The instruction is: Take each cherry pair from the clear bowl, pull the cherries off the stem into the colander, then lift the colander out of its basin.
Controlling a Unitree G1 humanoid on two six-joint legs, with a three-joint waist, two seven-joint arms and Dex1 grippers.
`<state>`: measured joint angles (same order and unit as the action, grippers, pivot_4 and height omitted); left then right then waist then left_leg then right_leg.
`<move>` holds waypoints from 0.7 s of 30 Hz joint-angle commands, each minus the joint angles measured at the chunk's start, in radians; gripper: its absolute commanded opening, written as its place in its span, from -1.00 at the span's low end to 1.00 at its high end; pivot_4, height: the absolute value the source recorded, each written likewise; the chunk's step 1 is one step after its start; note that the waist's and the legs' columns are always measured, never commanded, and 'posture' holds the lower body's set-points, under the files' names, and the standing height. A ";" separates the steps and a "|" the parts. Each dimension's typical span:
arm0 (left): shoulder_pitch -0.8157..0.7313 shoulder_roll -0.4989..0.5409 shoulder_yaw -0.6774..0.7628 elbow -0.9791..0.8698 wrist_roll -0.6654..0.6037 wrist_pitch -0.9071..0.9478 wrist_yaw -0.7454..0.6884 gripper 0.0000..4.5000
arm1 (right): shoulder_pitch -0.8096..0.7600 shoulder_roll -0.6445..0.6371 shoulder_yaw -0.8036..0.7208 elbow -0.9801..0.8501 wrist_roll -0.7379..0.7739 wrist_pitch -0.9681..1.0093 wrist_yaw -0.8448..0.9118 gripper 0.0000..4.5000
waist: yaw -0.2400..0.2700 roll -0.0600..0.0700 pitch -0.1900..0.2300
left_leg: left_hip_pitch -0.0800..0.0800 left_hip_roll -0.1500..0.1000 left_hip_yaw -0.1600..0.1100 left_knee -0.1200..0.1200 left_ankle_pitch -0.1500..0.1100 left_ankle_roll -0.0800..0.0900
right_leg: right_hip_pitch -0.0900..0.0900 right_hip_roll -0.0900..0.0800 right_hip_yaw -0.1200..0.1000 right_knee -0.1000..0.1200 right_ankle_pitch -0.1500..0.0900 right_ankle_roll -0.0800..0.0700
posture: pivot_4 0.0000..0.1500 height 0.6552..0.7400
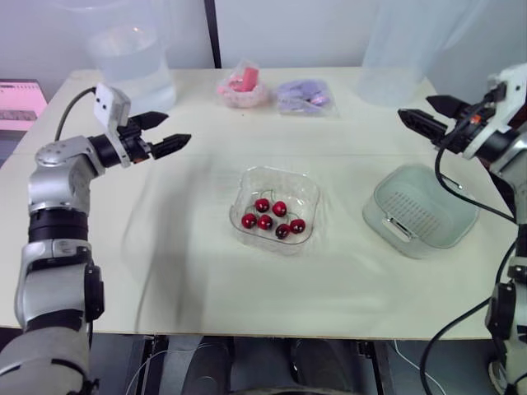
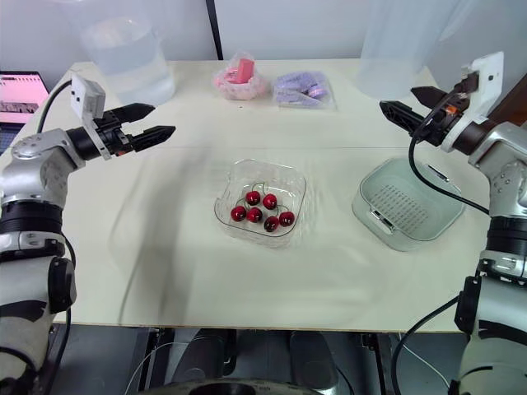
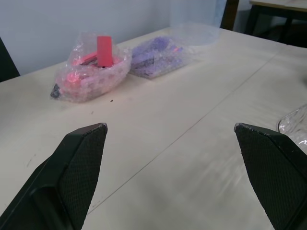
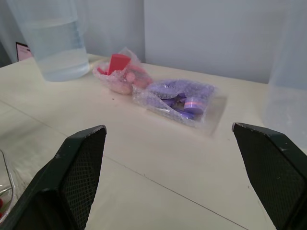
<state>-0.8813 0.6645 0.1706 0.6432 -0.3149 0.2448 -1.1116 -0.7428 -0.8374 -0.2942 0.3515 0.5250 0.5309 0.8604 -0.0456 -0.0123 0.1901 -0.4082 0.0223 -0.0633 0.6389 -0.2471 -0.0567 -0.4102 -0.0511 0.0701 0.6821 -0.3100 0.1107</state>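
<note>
A clear bowl (image 1: 306, 188) sits mid-table holding several red cherries (image 1: 272, 216) joined in pairs by stems. To its right stands a pale green basin (image 1: 457, 234) with a perforated colander (image 1: 412, 210) inside it. My left gripper (image 1: 168, 132) hovers open above the table's left side, well away from the bowl. My right gripper (image 1: 430, 114) hangs open above the table behind the basin, with nothing between its fingers.
A clear water jug (image 1: 132, 62) stands at the back left. A pink bubble-wrapped bundle (image 1: 242, 85) and a purple one (image 1: 303, 96) lie at the back centre. A tall clear container (image 1: 403, 49) stands at the back right. A screen (image 1: 20, 99) glows beyond the left edge.
</note>
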 commanded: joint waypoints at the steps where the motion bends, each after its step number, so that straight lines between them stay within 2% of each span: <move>1: -0.032 0.014 -0.003 -0.014 0.006 -0.032 -0.006 0.99 | -0.004 -0.003 -0.038 -0.052 0.015 -0.015 -0.004 1.00 | 0.000 0.000 0.000 | 0.000 0.000 0.000 0.000 0.000 0.000 | 0.000 0.000 0.000 0.000 0.000 0.000 | 1.00 0.88; 21: -0.037 0.013 0.006 0.004 0.006 -0.042 0.000 0.99 | -0.010 -0.006 -0.036 -0.052 0.012 -0.008 -0.003 1.00 | 0.000 0.000 0.000 | 0.000 0.000 0.000 0.001 0.000 0.000 | 0.000 0.000 0.000 0.000 0.000 0.000 | 1.00 0.88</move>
<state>-0.9029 0.6644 0.1698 0.6624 -0.3030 0.2107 -1.1103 -0.7341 -0.8337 -0.3015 0.3338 0.5255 0.5319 0.8527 -0.0456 -0.0123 0.1901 -0.4083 0.0222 -0.0633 0.6394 -0.2471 -0.0567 -0.4102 -0.0511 0.0701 0.6821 -0.3099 0.1107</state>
